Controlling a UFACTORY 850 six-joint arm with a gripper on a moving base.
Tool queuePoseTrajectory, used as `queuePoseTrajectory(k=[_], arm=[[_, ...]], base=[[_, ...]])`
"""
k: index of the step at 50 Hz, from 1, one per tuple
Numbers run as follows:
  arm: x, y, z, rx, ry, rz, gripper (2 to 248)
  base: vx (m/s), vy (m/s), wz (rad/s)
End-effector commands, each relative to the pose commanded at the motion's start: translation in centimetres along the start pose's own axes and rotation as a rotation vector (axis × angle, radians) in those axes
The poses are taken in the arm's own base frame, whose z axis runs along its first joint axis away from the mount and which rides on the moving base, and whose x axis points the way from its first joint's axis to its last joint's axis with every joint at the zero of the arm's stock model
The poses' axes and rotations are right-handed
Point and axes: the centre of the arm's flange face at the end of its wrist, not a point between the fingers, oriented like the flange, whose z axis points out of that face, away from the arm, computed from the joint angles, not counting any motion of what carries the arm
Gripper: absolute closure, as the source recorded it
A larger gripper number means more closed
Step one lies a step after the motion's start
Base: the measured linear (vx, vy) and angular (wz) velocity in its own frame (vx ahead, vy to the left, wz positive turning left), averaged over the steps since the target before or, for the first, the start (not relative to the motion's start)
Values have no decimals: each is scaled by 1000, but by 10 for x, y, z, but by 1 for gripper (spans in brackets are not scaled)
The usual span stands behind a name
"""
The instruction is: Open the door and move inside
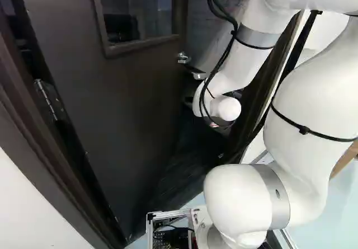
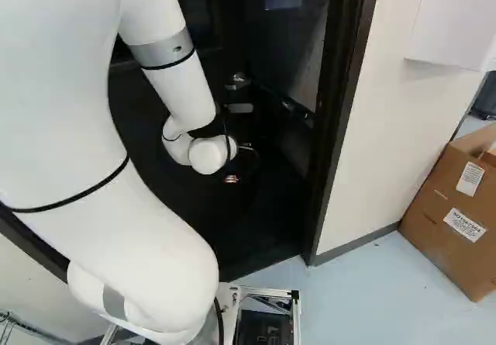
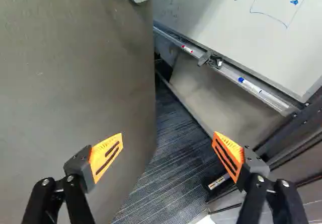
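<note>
Your black two-fingered hand (image 2: pixel 231 179) is open, and the flat dark-brown windowed door (image 1: pixel 131 98) ahead of you stands partly open onto striped dark carpet (image 3: pixel 168 158).

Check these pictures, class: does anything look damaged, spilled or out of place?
Nothing stands out: the door stands partly open without visible damage, and the markers lie on the tray below the whiteboard.

The door (image 1: pixel 123 92) and its window (image 1: pixel 137 5) are cut by the left base view's edge. At far right, the cardboard box (image 2: pixel 453 209) is also cut. On the whiteboard (image 3: pixel 221 7), small writing (image 3: pixel 171 6) is too faint for reading.
</note>
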Motion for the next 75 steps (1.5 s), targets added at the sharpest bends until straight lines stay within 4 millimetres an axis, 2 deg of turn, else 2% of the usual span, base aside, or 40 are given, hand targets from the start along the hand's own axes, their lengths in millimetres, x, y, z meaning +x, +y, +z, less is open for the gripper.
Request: queuePoseTrajectory(k=[75], arm=[[8,-65,17,23,-1,72,3]], base=[[0,0,0]])
